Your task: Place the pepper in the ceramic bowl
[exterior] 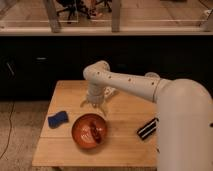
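The bowl point(89, 131) sits on the wooden table point(120, 120), near the front edge. The pepper point(95, 132) lies inside the bowl, a bit right of its middle. It looks dark red and is hard to tell from the bowl's own colour.

The gripper point(95, 106) hangs just above the far rim of the bowl. Its fingers point(103, 107) are spread apart and point down, and nothing is between them. It does not touch the pepper.

The white arm point(125, 83) reaches in from the right. Its big rounded part fills the lower right corner and hides that end of the table. The arm also covers part of a pale thing point(109, 92) on the table behind the gripper; what it is cannot be made out.

A blue block point(58, 119) lies left of the bowl, apart from it. A flat black thing with pale stripes point(147, 128) lies right of the bowl, and the arm cuts off its right end.

Behind the table is a dark cabinet point(45, 60). Chair legs point(75, 10) show at the top, cut off by the edge.
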Robot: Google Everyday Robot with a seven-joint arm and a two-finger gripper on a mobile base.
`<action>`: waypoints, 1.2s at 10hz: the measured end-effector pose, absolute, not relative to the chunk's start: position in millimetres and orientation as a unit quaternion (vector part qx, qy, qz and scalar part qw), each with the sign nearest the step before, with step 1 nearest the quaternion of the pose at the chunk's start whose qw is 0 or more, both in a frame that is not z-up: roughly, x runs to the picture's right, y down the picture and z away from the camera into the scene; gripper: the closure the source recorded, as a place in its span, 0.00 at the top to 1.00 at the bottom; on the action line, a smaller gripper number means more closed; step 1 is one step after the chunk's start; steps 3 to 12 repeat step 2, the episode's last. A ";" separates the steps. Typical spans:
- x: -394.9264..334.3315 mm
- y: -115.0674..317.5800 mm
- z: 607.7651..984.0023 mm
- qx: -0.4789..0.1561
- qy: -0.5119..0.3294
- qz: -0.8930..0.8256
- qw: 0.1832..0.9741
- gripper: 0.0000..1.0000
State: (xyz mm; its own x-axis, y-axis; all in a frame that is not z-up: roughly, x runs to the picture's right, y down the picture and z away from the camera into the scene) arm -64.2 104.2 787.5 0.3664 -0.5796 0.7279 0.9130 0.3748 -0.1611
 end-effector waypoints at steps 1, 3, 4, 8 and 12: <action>-64.4 99.4 784.1 -0.272 -0.302 -0.474 0.781 0.80; -64.5 96.6 783.0 -0.262 -0.309 -0.468 0.786 0.80; -64.5 96.6 783.0 -0.262 -0.309 -0.468 0.786 0.80; -64.5 96.6 783.0 -0.262 -0.309 -0.468 0.786 0.80; -64.5 96.6 783.0 -0.262 -0.309 -0.468 0.786 0.80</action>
